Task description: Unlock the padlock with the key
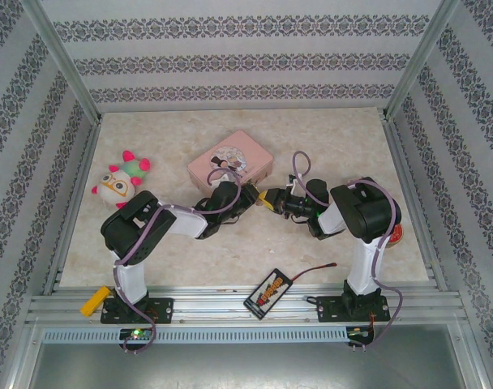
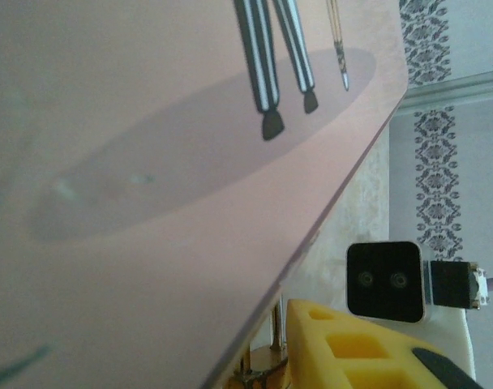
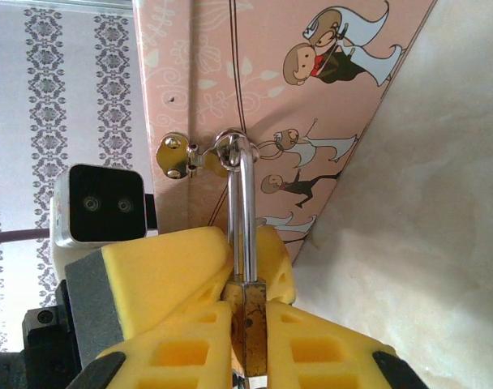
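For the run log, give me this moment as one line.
padlock: hooked on pink tin clasp | right tool: shut on padlock | left tool: beside shackle, state unclear

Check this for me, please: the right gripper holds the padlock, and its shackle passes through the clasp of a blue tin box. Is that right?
Only the colour is wrong: the tin box is pink, not blue, as the right wrist view shows. The right gripper holds the padlock, and its shackle passes through that box's clasp.
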`<state>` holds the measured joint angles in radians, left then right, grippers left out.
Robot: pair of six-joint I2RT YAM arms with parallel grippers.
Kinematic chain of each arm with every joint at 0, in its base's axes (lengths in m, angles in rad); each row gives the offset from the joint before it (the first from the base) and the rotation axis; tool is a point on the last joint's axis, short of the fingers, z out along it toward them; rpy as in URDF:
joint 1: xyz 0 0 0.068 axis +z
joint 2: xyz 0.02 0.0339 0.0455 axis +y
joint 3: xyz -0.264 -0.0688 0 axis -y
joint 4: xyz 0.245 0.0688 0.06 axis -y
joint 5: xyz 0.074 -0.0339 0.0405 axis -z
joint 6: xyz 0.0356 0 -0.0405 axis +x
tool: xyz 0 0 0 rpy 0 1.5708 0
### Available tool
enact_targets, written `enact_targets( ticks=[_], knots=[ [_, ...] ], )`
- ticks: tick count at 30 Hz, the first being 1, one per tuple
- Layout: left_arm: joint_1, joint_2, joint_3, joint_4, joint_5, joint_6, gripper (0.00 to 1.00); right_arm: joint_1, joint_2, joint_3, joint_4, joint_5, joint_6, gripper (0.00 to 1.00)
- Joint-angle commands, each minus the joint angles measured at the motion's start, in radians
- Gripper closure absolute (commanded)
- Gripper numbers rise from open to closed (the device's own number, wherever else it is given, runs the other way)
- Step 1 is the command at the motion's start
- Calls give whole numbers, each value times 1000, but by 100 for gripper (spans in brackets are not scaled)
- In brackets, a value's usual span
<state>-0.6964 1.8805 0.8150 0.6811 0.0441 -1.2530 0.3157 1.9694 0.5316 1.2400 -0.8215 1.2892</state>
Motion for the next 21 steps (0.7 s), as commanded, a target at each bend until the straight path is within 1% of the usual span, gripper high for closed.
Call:
enact_targets(
  ticks=[1, 8, 17, 21],
  knots=[
    [30, -17, 33, -103, 59, 40, 68, -10, 12, -7, 70, -15, 9, 86],
    [47, 1, 80, -141, 117, 71, 72, -11, 13, -8, 72, -14, 11, 86],
    [56, 1, 87, -147, 129, 80, 83, -13, 14, -10, 75, -13, 9, 86],
    [58, -5, 85, -147, 127, 83, 90, -19, 7, -16, 70, -15, 1, 83]
  ],
)
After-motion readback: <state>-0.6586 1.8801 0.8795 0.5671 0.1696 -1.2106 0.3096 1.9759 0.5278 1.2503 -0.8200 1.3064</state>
